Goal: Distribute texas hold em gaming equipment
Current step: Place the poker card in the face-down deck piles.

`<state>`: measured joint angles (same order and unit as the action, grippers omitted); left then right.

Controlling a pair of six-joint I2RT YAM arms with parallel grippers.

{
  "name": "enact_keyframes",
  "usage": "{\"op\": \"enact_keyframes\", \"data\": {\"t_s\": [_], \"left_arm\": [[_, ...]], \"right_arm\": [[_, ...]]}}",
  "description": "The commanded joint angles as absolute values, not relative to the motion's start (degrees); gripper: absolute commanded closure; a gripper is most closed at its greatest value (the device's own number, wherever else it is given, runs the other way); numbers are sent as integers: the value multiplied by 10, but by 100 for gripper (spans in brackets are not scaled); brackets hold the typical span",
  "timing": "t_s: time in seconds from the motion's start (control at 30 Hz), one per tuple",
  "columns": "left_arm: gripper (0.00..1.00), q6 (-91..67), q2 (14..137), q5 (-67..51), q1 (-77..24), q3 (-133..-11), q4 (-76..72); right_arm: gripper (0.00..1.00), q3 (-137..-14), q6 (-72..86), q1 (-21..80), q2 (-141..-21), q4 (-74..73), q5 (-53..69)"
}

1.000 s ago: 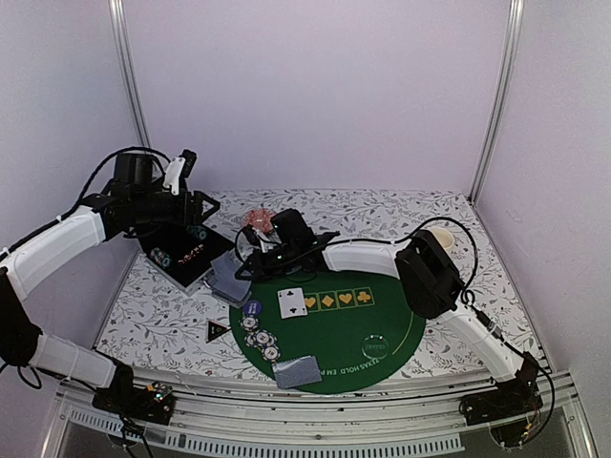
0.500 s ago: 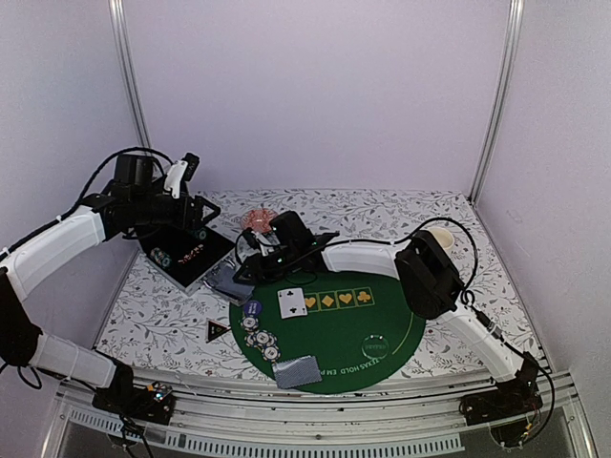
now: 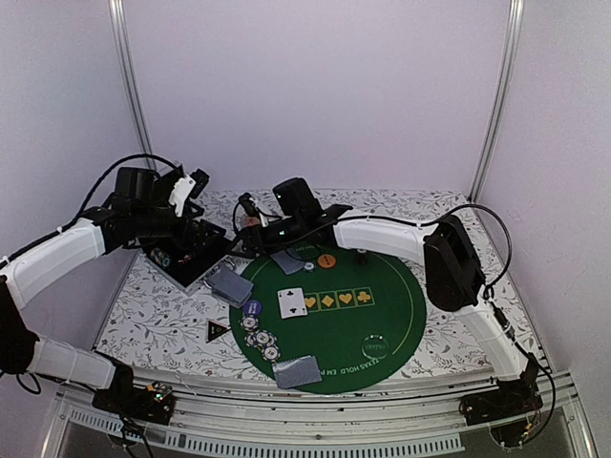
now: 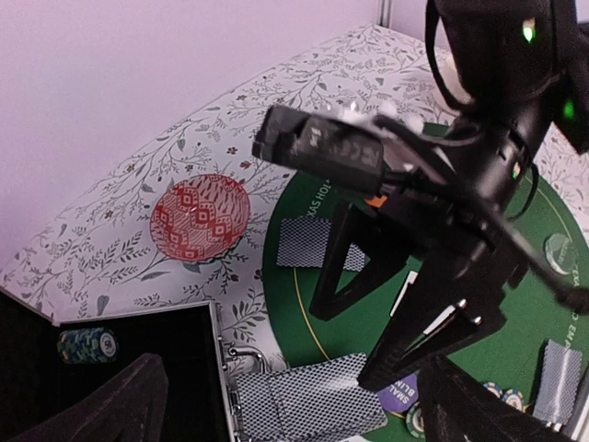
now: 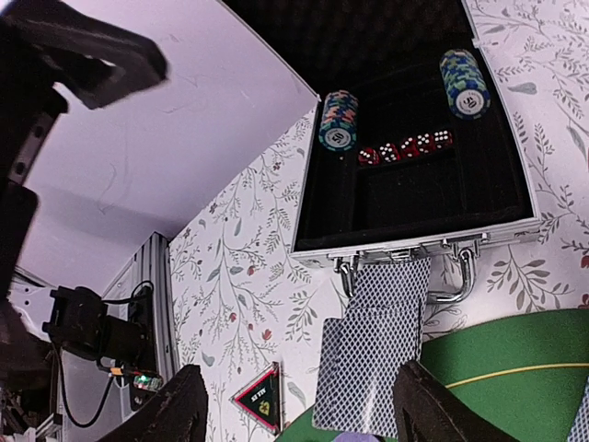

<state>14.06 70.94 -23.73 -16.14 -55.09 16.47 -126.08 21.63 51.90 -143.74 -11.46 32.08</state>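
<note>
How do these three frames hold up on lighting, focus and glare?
Top external: even violet-tinted light, soft shadows, no glare on the green mat. Left wrist: the right arm close to the lens is a near-black mass, the pink dish clear. Right wrist: black case interior very dark, chip stacks yet crisp.

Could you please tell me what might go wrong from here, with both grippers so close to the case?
1. The left gripper and the right gripper hang open close together by the black case, so the arms could knock into each other on the next move.
2. The splayed card pile butts up against the case's front edge. A pick there may snag on the case or scatter the cards.
</note>
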Motion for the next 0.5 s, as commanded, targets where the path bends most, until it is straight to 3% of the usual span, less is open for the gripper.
{"op": "enact_keyframes", "data": {"t_s": [0.0, 0.23, 0.47], "left_arm": [[2, 284, 712, -270, -188, -539, 149], [2, 590, 763, -246, -216, -561, 225], [2, 675, 892, -213, -218, -629, 370]], "right_arm": [[28, -1209, 196, 505, -1363, -109, 333], [20, -1005, 170, 475, -1217, -58, 310], [14, -821, 172, 457, -1119, 11, 296]]}}
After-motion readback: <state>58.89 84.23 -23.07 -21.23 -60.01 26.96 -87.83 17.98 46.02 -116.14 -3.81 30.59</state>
